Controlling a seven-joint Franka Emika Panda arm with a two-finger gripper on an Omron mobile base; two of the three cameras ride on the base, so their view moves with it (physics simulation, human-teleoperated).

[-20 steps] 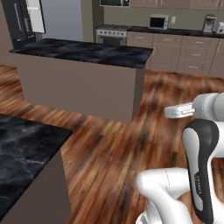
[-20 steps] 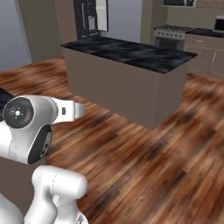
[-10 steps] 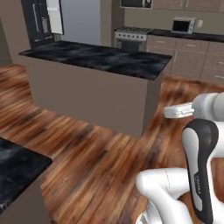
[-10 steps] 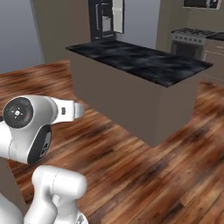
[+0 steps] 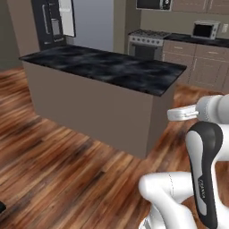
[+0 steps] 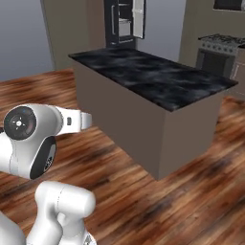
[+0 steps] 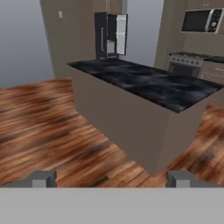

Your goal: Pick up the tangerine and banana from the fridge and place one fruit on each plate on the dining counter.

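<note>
Wood floor (image 7: 52, 127), fridge (image 7: 107, 35) far beyond wide-open end effector (image 7: 111, 178), door seemingly ajar

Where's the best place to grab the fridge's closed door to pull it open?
Likely its long grey bar handle, around mid-height, coming straight from the front of the fridge; the bar stands upright, so close sideways across it.

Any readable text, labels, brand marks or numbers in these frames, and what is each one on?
No text can be read in any view.
Robot arm: a small dark marking runs down the dark link in the left base view, too small and blurred to read.
Microwave: no legible brand or panel lettering.
Stove: controls too blurred to read.
Fridge, door open: no visible lettering.
</note>
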